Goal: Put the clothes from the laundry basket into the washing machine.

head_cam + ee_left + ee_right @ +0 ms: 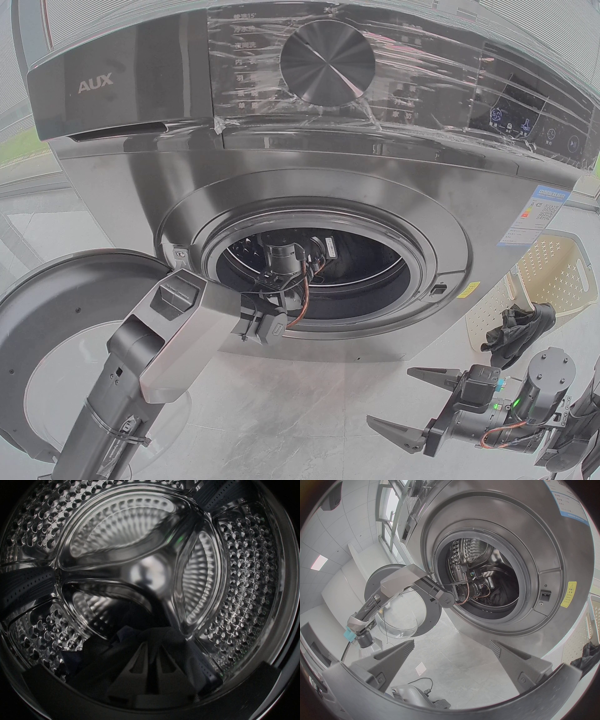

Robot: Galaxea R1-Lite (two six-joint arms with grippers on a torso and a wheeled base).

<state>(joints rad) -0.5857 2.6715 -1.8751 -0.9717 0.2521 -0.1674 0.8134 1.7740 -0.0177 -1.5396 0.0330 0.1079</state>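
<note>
Inside washing machine point(350, 181) drum point(250, 573) with left gripper point(153, 650), jaws drawn together over dark clothes point(93, 661); cannot tell if pinching. Part jaws fully, withdraw straight, clear of door rim point(425, 262). Keep right gripper point(389, 397), jaws wide apart, near laundry basket point(562, 275) and its remaining garment point(515, 328).

washing machine point(125, 181): logo point(95, 82) on drawer point(144, 94) | blue label point(540, 214), yellow sticker point(468, 289) on front | panel point(400, 69) print illegible

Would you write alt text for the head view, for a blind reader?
The left arm extends into the open washing machine; the right gripper hangs open over the floor, near a dark garment draped on the laundry basket.
</note>
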